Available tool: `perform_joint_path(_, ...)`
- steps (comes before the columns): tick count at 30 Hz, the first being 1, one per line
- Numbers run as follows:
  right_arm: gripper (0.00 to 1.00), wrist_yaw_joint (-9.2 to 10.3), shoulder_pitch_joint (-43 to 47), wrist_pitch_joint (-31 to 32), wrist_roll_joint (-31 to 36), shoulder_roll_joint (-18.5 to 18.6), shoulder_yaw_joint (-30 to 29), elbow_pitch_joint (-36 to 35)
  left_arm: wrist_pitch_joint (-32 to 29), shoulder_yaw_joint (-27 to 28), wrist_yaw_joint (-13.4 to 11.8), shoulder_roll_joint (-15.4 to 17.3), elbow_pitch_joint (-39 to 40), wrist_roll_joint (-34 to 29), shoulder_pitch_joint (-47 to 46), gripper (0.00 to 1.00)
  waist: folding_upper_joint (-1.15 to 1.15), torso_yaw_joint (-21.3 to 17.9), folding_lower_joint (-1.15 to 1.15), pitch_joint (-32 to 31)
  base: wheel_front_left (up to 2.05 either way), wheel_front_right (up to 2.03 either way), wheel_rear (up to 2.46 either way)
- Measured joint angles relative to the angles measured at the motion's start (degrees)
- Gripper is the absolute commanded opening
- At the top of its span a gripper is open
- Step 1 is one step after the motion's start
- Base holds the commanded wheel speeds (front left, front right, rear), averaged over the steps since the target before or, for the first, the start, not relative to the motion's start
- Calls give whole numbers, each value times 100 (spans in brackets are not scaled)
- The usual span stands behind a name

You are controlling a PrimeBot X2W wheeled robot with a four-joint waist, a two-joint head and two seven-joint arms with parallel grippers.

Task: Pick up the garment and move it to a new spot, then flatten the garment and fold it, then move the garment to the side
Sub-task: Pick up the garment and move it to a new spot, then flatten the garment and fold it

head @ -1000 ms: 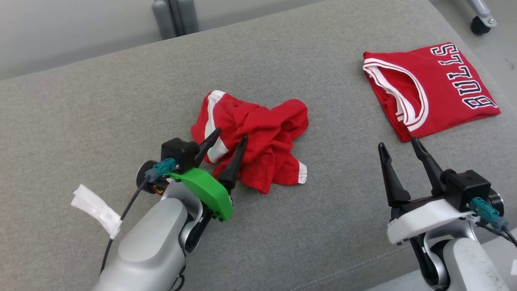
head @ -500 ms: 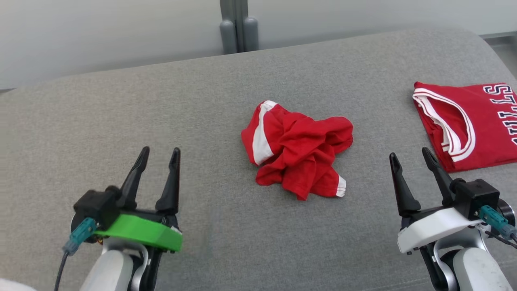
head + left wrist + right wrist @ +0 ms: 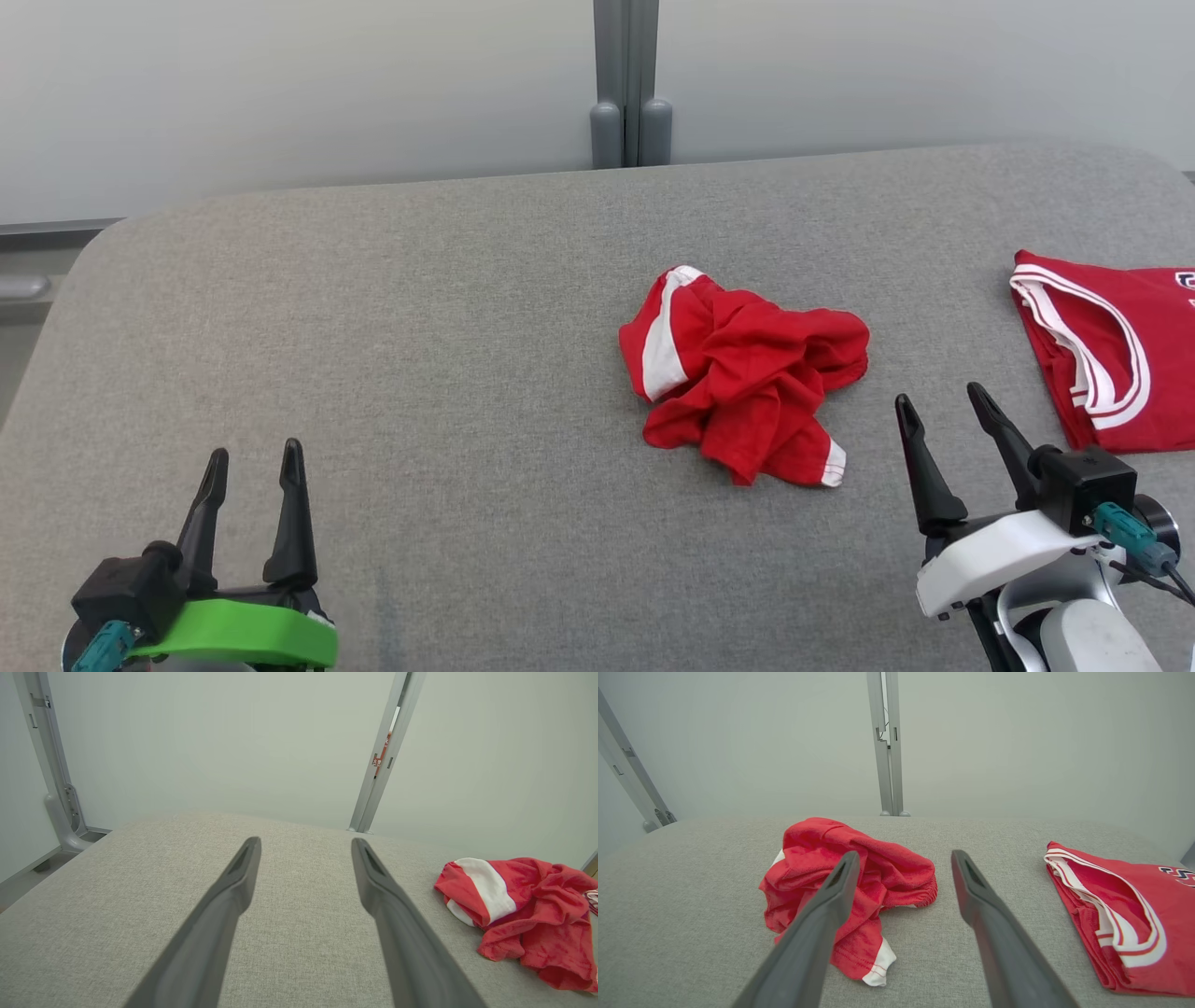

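The garment [image 3: 742, 373] is a crumpled red piece with white stripes, lying in a heap near the middle of the grey padded surface [image 3: 420, 327]; it also shows as the garment [image 3: 518, 914] and the garment [image 3: 850, 882] in the wrist views. My left gripper [image 3: 250, 457] stands open at the lower left, far from the heap, nothing between its fingers. My right gripper [image 3: 941, 397] is open at the lower right, just right of the garment and apart from it. The left gripper [image 3: 306, 844] and right gripper [image 3: 903, 856] each show wide, empty jaws.
A folded red jersey [image 3: 1116, 359] with white trim lies at the right edge, also seen as the jersey [image 3: 1120, 914]. A grey post [image 3: 627, 84] stands against the pale wall behind. The surface's left edge [image 3: 56, 308] is rounded.
The left gripper has left the garment and pulled back to the lower left, open. The head camera has swung, shifting the whole picture. The right gripper has shifted a little.
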State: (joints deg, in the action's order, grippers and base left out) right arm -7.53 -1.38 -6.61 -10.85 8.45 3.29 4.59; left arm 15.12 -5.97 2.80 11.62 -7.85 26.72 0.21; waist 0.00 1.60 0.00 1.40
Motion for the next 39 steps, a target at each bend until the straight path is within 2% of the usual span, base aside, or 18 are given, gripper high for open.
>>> perform_joint_path(6, 100, 0, 73, -5, -8, -23, -56, 45, 1, 194, -21, -209, 103, -132, 156, 100, 0, 82, 0, -36, 0, 0, 0)
perform_joint_path(17, 100, 0, 92, -7, 2, -113, -44, 71, 0, 253, 201, -387, 115, -377, 196, 100, 0, 106, 0, -4, 0, 0, 0)
perform_joint_path(39, 100, 0, 94, 41, -8, -111, -25, 56, 0, 208, 286, -443, -298, -433, 135, 100, 0, 70, 0, 94, 0, 0, 0)
